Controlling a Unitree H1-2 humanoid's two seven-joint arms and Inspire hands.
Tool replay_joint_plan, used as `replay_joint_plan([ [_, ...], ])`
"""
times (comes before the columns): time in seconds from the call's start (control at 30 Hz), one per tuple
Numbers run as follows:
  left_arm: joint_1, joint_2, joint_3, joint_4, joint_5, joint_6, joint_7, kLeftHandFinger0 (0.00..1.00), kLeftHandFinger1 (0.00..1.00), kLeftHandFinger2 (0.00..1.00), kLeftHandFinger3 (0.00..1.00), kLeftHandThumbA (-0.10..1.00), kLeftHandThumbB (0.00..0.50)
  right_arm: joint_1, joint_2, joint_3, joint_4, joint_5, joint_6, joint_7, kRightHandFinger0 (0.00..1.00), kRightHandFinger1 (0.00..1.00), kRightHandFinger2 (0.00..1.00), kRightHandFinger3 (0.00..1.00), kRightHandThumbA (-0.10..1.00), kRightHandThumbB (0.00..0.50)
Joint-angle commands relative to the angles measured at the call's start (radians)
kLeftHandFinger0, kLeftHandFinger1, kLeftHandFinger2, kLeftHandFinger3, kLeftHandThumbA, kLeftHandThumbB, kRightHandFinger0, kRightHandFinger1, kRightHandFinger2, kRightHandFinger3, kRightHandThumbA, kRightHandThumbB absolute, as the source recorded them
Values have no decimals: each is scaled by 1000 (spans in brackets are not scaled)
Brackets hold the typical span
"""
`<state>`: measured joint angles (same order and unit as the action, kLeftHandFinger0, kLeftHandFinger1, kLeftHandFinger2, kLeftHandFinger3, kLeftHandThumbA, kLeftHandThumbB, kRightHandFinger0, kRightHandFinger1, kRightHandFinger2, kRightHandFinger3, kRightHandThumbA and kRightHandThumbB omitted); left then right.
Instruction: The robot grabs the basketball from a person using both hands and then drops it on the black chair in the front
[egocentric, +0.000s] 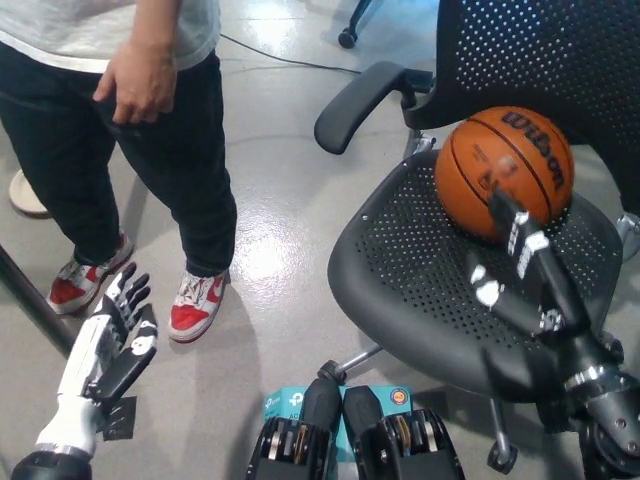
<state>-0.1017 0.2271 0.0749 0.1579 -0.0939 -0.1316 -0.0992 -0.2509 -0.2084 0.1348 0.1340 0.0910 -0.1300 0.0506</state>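
An orange Wilson basketball (503, 172) rests on the seat of the black mesh chair (420, 270), against its backrest, with nothing holding it. My black right hand (522, 275) hovers over the seat just in front of the ball, fingers spread and open, one fingertip overlapping the ball's lower edge. Low at the picture's left, my white left hand (108, 343) hangs open above the floor, far from the ball. A person (130, 130) in dark trousers and red-and-white shoes stands at the upper left, a hand hanging by the hip.
The chair's left armrest (358, 100) juts toward the person. A teal box (285, 405) lies on the grey floor by the chair base. A dark pole (30, 300) slants at the far left. A cable (280, 52) runs across the floor behind.
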Motion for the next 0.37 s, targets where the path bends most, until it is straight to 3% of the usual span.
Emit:
replay_joint_plan([
  [0.0,-34,33,-2,48,44,-86,-3,1000,1000,1000,1000,431,333,-1,2,-13,91,-9,-126,44,1000,1000,1000,1000,686,411],
  [0.07,-35,33,-2,52,45,-90,-3,1000,1000,1000,1000,434,335,-2,3,-16,98,-10,-135,47,1000,1000,1000,1000,688,411],
  [0.1,-48,40,-7,65,54,-85,-6,1000,1000,1000,1000,473,359,3,4,-25,137,-3,-147,49,1000,1000,1000,1000,775,388],
  [0.17,-58,46,-7,73,58,-77,-6,1000,1000,1000,1000,548,394,-1,8,-35,179,11,-171,57,1000,1000,1000,1000,905,404],
  [0.27,-61,46,-8,81,59,-81,-8,1000,1000,1000,1000,558,397,-2,13,-44,189,16,-174,64,1000,1000,1000,1000,905,411],
  [0.3,-68,49,-18,90,67,-62,-15,1000,1000,1000,1000,639,419,-1,12,-51,208,22,-198,69,1000,1000,1000,1000,982,401],
  [0.33,-68,49,-18,90,67,-62,-15,1000,1000,1000,1000,639,419,-1,12,-51,208,22,-198,69,1000,1000,1000,1000,982,401],
])
